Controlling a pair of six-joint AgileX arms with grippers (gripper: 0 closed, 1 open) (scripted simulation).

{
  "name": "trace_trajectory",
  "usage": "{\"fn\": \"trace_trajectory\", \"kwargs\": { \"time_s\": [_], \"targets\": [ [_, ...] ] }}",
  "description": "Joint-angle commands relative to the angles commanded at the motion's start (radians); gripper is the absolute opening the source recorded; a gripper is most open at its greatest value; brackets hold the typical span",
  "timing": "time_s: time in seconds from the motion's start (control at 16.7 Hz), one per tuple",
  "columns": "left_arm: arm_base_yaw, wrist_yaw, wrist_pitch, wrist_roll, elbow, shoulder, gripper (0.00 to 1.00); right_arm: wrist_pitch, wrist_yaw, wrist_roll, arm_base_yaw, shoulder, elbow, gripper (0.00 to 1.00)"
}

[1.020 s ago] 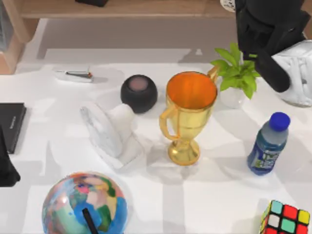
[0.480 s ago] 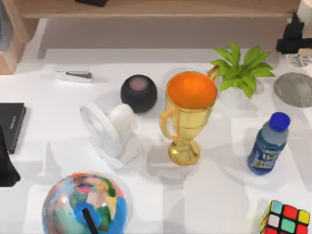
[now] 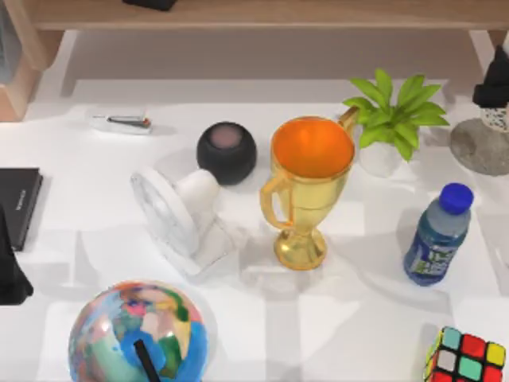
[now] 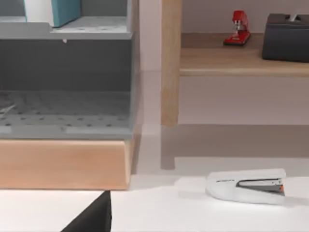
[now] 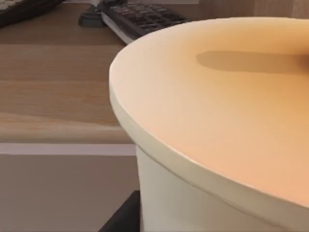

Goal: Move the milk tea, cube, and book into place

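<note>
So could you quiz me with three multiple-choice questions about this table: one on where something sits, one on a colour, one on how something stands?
1. Where does the cube sit?
A. the table's near right corner
B. beside the white stapler
C. on the wooden shelf

2. What colour is the bottle cap?
A. red
B. blue
C. green

3. How does the gold trophy stand?
A. tipped on its side
B. upside down
C. upright on its base

Answers: 1 A, the top view has the cube at its lower right edge. 2 B, the cap on top is plainly blue. 3 C, its orange bowl opens upward above the stem and foot.
</note>
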Motion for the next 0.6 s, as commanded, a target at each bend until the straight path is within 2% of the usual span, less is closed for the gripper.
{"fn": "trace_trajectory", "kwargs": {
  "time_s": [0.6],
  "targets": [
    [0.0, 0.0, 0.0, 0.0, 0.0, 0.0, 1.0, 0.07, 0.018, -0.004, -0.004, 0.038, -0.054, 0.0]
  ]
}}
